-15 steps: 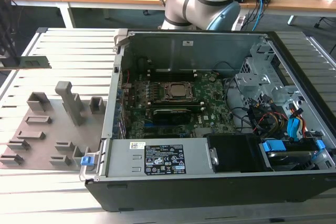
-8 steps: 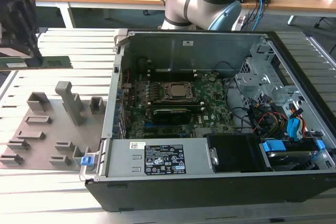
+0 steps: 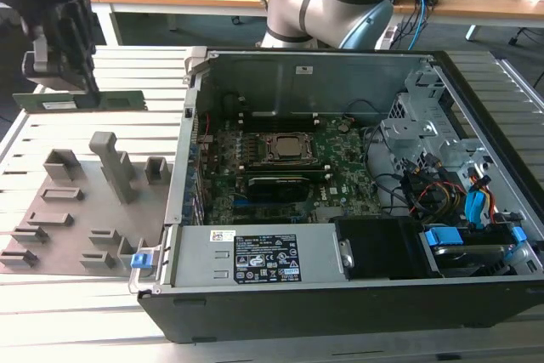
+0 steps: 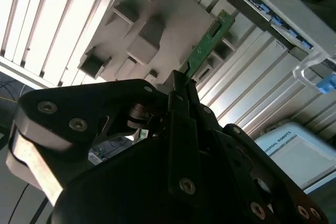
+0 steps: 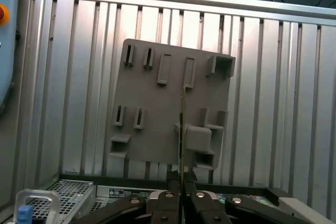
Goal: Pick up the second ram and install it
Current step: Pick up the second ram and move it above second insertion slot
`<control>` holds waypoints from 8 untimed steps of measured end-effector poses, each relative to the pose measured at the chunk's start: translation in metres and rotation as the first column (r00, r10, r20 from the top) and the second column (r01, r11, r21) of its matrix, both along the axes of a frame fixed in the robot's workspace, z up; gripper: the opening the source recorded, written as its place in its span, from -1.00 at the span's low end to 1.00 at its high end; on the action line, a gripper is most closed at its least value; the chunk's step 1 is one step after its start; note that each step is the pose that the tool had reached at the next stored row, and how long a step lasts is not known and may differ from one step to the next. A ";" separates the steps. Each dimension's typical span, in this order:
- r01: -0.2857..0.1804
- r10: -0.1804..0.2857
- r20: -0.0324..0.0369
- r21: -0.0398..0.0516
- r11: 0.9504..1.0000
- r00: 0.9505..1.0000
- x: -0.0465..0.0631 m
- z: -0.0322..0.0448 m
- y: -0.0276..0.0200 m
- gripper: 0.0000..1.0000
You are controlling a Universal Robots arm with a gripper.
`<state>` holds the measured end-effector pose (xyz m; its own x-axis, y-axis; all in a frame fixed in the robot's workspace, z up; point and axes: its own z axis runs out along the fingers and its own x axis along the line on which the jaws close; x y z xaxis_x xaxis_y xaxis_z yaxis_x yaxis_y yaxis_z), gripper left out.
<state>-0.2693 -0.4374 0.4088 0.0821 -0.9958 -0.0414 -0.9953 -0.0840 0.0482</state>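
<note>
— Nearest the lens in the second wrist view is the black claw (image 4: pixel 181 82), its fingers pinched nearly together on one end of the second ram (image 4: pixel 207 43).
— So it has the stick?
— Yes. At the upper left of the exterior view the green board is held level under the claw. It is above the slatted bench (image 3: pixel 51 312) and looks clear of the grey holder plate (image 3: pixel 72 210) with its upright blocks (image 3: pixel 115 167).
— Then the pick-up is done?
— I'd judge so, since no part of the ram seems to touch the plate. All of the installing is left.
— How far off is that?
— Well apart. The open computer case (image 3: pixel 323 312) sits right of the plate, with the motherboard (image 3: pixel 340 176) and the CPU socket (image 3: pixel 287 149) mid-frame. The stick is outside the case's left wall.
— Which slot is free?
— I cannot tell from these views.
</note>
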 end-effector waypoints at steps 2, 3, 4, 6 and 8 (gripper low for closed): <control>0.000 0.000 0.000 0.000 1.000 1.000 0.010 0.0000 0.0000 -0.72; 0.000 0.000 0.000 0.000 1.000 1.000 0.017 0.0000 0.0000 -0.72; 0.000 0.000 0.000 0.000 1.000 1.000 0.022 0.0000 0.0000 -0.72; 0.000 0.000 0.000 0.000 1.000 1.000 0.028 0.0000 0.0000 -0.72; 0.000 0.000 0.000 0.000 1.000 1.000 0.036 0.0001 0.0000 -0.72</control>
<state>-0.2336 -0.4373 0.4088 0.0818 -0.9958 -0.0413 -0.9953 -0.0838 0.0485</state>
